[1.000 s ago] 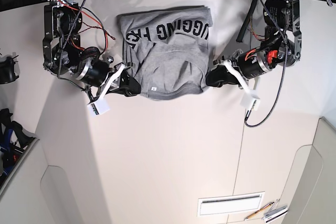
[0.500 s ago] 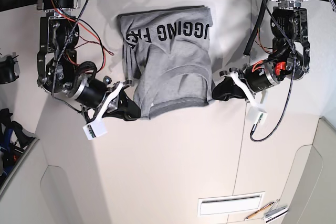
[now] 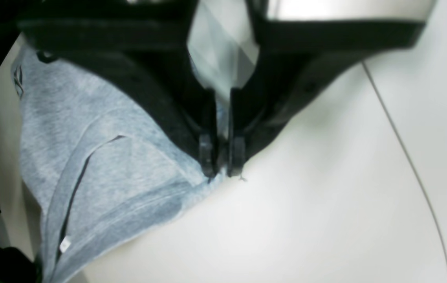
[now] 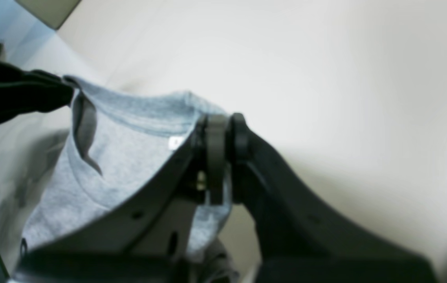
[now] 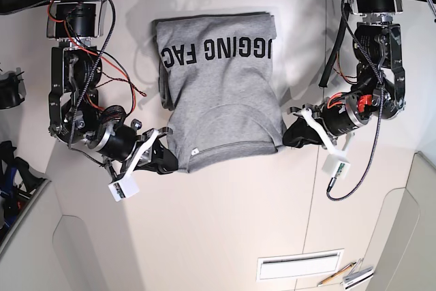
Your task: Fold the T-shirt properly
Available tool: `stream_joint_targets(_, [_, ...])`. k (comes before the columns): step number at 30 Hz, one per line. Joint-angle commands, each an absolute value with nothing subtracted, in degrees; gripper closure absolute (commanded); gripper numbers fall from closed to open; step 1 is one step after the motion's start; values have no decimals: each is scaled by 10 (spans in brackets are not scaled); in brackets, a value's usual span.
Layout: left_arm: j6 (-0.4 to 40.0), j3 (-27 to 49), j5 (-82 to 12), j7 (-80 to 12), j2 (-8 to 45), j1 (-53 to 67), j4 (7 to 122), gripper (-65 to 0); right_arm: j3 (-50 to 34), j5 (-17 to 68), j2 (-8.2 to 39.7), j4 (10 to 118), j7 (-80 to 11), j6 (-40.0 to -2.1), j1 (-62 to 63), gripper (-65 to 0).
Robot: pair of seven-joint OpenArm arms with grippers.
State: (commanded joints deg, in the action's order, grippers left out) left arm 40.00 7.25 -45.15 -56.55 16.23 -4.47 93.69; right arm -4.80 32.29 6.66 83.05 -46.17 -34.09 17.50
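Observation:
The heather-grey T-shirt [image 5: 221, 93] lies folded on the white table [image 5: 225, 230], black block lettering across its far part and the ribbed crew neck near its front edge. My left gripper [image 5: 285, 138] is shut on the shirt's front corner on the base view's right. It also shows in the left wrist view [image 3: 222, 169], pinching the grey T-shirt [image 3: 101, 173]. My right gripper [image 5: 173, 161] is shut on the opposite front corner. It also shows in the right wrist view [image 4: 222, 133], clamped on the T-shirt [image 4: 121, 157]. The front edge is stretched between both grippers.
A vent slot [image 5: 300, 264] and some pens or tools [image 5: 347, 276] lie at the table's front right. Dark equipment [image 5: 10, 161] stands off the table's left edge. A seam [image 5: 315, 189] runs across the tabletop on the right.
Both grippers have moved toward the table's front, pulling the shirt's front edge with them. The grey layer has spread out and more of the lettering shows.

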Motion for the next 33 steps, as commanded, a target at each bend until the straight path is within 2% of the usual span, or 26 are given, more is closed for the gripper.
stream_joint_targets(9, [400, 72, -451, -564, 162, -44, 937, -49, -48, 323, 67, 830, -461, -340, 177, 0])
stream_joint_targets(10, [400, 72, -451, -564, 162, -44, 937, -71, -48, 323, 67, 830, -461, -340, 177, -10])
stream_joint_targets(13, [400, 72, -451, -564, 162, -44, 937, -187, -48, 323, 67, 830, -461, -338, 177, -145])
stream_joint_targets(15, [400, 72, -451, -564, 162, -44, 937, -199, -48, 323, 67, 830, -461, -336, 177, -204])
stream_joint_targets(17, [400, 72, -451, -564, 162, -44, 937, -199, -48, 323, 67, 830, -461, -336, 177, -221])
stream_joint_targets(25, [400, 72, -458, -580, 162, -44, 937, -199, -52, 324, 67, 830, -486, -332, 176, -221])
stream_joint_targets(30, [400, 74, -502, -626, 163, -26, 937, -192, -102, 366, 67, 830, -543, -332, 174, -218])
stream_joint_targets(31, [400, 77, -502, -626, 163, -17, 938, -172, -116, 377, 67, 830, -557, -333, 173, -204])
stream_joint_targets(32, [400, 83, -502, -626, 163, -8, 939, -148, -130, 389, 68, 830, -571, -334, 172, -155])
stream_joint_targets(33, [400, 92, -503, -626, 163, 1, 943, -130, -142, 403, 71, 830, -576, -335, 168, -78])
